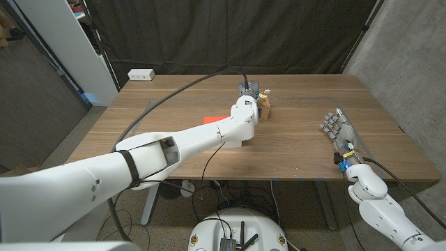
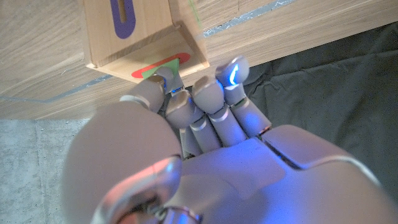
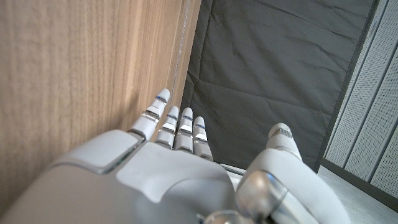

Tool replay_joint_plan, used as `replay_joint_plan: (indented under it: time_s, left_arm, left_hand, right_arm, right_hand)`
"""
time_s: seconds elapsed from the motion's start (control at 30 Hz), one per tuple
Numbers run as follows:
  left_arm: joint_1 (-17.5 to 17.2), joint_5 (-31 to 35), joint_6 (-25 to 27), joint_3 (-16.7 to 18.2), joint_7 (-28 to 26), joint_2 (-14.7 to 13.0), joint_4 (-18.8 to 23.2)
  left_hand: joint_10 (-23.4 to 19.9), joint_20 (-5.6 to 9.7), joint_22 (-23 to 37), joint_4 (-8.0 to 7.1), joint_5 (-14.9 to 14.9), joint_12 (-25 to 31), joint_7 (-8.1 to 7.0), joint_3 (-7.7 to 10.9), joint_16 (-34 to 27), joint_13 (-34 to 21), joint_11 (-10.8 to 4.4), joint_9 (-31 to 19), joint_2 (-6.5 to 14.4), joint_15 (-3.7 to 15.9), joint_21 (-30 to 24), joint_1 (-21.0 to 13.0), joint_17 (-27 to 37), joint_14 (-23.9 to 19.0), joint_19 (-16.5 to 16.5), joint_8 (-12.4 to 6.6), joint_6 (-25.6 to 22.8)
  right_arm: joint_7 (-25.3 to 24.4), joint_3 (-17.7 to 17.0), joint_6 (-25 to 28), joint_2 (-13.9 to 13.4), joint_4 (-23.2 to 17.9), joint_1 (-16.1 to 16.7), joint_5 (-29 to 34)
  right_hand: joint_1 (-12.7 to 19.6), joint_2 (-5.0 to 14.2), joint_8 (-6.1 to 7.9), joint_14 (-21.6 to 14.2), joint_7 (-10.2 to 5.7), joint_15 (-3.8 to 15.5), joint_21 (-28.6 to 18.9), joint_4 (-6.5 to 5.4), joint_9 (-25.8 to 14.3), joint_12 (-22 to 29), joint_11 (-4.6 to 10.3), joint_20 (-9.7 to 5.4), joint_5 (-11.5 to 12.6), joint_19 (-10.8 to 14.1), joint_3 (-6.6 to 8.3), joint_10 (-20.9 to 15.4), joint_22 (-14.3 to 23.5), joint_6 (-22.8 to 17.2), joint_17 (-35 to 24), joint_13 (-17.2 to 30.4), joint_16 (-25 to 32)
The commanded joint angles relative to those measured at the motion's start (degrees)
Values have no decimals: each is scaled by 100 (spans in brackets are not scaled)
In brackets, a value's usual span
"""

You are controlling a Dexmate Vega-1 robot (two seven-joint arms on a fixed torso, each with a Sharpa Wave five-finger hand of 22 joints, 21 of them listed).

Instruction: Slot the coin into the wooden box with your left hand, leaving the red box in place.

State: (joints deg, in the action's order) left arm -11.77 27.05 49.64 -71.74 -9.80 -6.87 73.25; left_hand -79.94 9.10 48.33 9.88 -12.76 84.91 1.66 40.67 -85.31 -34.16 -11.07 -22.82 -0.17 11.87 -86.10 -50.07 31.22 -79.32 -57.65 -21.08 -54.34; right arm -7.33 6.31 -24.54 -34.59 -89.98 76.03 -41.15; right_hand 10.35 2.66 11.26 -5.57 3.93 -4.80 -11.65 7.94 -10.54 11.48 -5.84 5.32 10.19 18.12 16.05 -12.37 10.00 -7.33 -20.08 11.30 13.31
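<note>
On the wooden table (image 1: 300, 132): one wooden box (image 1: 265, 108), left hand (image 1: 245, 93) perhaps pinching a coin, right hand (image 1: 337, 130) empty, fingers apart

White glossy arms, black cable and strap, grey-jointed fingers (image 1: 336, 125), blue-lit fingertips (image 2: 235, 71)

hands: 2 (left (image 1: 245, 93), right (image 1: 338, 129)) | wooden box (image 1: 265, 108): 1 | red box (image 1: 209, 119): 1 | table (image 1: 300, 139): 1

Matt wooden box (image 2: 134, 31), wood-grain table (image 1: 293, 139)
</note>
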Motion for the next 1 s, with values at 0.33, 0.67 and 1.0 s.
replay_joint_plan:
  time_s: [0.33,0.67,1.0]
  left_arm:
    - [-58,-15,-82,45,58,-121,121]
    - [-115,16,-128,55,57,-157,214]
    - [-184,51,-81,163,19,-271,515]
  left_hand:
    - [-23,307,-138,19,-50,52,156,-70,-48,19,-64,231,-136,14,28,147,27,-77,-131,401,187]
    - [-14,307,-241,4,-63,25,149,-105,-30,58,-76,404,-212,13,49,247,11,-67,-150,639,378]
    - [-23,307,-272,-21,-66,51,123,-107,-15,18,-88,510,-208,14,51,337,-2,-65,-153,692,288]
  right_arm:
    - [-27,16,-21,37,-10,4,11]
    - [-51,6,-37,31,-51,41,30]
    - [-91,-20,-57,19,-124,98,69]
  right_hand:
    - [11,40,-5,-64,-4,-3,-30,12,-7,37,7,41,-9,114,-18,-77,17,-40,-14,34,36]
    - [12,39,0,-57,-7,-5,-44,12,-7,37,9,71,-9,172,-19,-80,19,-56,-15,34,32]
    - [16,40,1,-61,-2,-1,-42,14,-7,41,-1,63,-9,191,-19,-93,20,-65,-17,35,33]
